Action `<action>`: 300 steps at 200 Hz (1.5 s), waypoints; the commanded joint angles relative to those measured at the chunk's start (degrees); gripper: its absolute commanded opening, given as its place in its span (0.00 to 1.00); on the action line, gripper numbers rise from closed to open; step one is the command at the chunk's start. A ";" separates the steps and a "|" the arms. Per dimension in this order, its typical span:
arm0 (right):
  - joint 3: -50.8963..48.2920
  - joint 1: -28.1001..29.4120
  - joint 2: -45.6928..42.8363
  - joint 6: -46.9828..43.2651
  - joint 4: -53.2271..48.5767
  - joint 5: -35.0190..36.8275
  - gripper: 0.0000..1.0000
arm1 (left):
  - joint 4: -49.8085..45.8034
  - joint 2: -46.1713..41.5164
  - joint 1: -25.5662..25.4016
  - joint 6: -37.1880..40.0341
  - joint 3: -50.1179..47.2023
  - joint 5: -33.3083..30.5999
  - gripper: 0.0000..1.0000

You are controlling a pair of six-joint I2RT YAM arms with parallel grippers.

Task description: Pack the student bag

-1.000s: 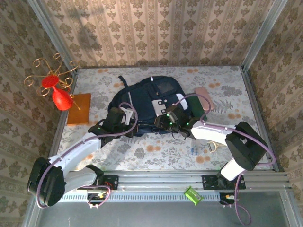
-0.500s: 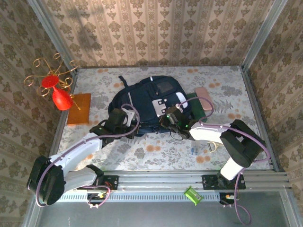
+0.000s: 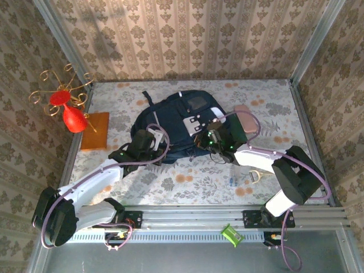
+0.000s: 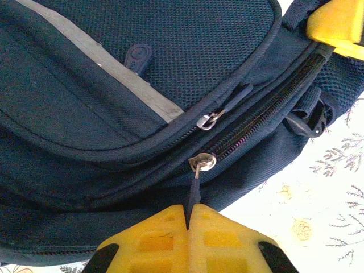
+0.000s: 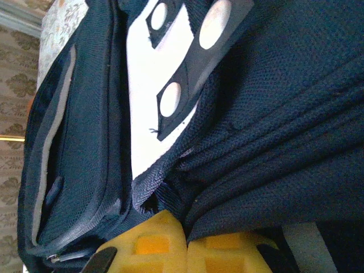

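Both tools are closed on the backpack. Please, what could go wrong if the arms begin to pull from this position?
1. The left tool pinches only the thin zipper pull, so the pull may slip out between the fingers once it is drawn along the zip.
2. The right tool grips only a fold of fabric at the edge of the backpack. The fold may stretch or slip free, and the backpack could then slide on the table and the zip might not move.

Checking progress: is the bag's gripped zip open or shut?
Shut where visible: teeth mesh right of the slider; left of it, cannot tell.
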 commanded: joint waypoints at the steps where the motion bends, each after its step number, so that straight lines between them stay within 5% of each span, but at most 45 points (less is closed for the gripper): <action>1: 1.34 -3.93 -2.65 -9.99 -5.63 1.94 0.00 | -5.85 -0.82 1.15 0.83 1.18 -10.24 0.00; 22: 2.70 -4.16 -2.65 -13.43 -8.26 0.52 0.00 | -3.85 -1.46 1.15 0.88 1.57 -7.47 0.00; 62: 2.31 -4.18 -1.85 -10.04 -3.43 -2.88 0.00 | 4.58 -1.23 -0.21 -0.78 2.40 7.49 0.00; 93: 2.40 -4.18 -1.74 -9.40 -3.03 -1.60 0.00 | 1.46 -0.97 -1.92 0.70 4.35 4.60 0.00; 139: 1.95 -4.17 -2.28 -10.41 -4.09 -0.31 0.00 | -4.72 2.09 -2.14 3.20 4.85 -8.58 0.00; 181: 2.14 -3.50 -0.82 -9.79 -2.17 -2.59 0.00 | 3.23 6.69 -2.09 0.93 3.38 7.75 0.00; 300: 1.43 -3.38 -0.79 -9.62 -1.19 -3.05 0.00 | 2.82 12.08 -0.87 -0.07 4.75 4.70 0.18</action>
